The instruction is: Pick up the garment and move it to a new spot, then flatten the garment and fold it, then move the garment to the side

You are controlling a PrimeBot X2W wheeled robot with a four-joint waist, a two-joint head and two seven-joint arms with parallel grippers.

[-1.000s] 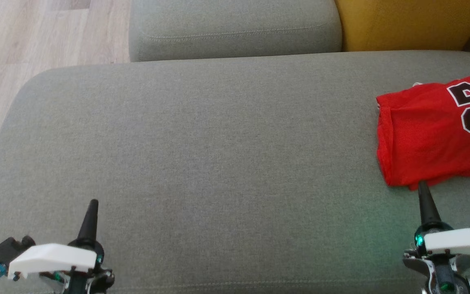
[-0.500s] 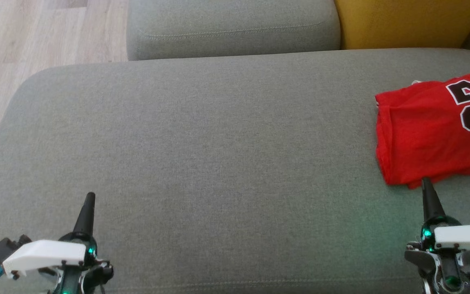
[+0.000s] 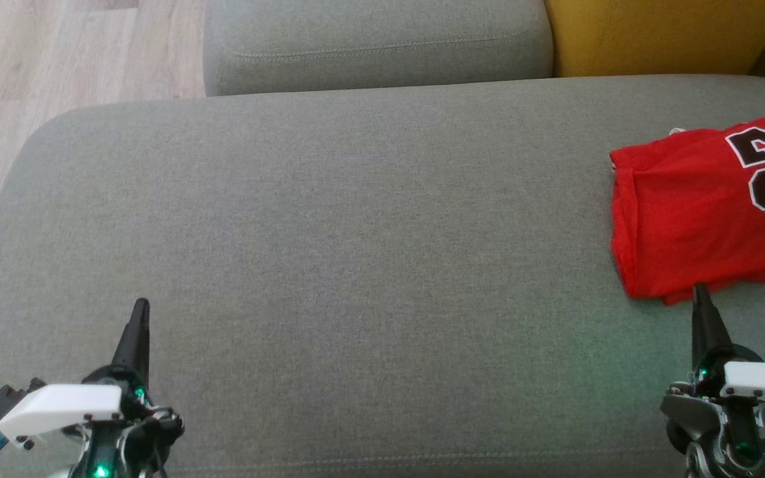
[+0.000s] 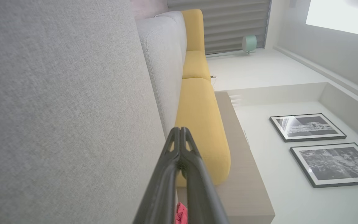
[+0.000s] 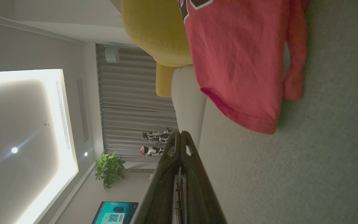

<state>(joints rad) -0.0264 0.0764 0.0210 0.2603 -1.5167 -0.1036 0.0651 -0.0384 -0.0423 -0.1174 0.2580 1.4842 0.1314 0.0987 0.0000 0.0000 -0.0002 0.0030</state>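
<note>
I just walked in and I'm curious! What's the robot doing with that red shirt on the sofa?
Nothing is being held right now. The red jersey with the number 23 lies folded at the right side of the grey sofa seat. The right gripper is shut and empty, its tip close to the jersey's near edge. The left gripper is shut and empty too, over bare seat far to the left. The folding looks done.

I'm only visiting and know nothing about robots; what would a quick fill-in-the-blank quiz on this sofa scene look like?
The garment is coloured ____.
The number printed on it reads ____.
It lies on the sofa seat toward the robot's ____ side.
The backrest cushion beyond it is ____.
Missing words: red; 23; right; yellow.
</note>
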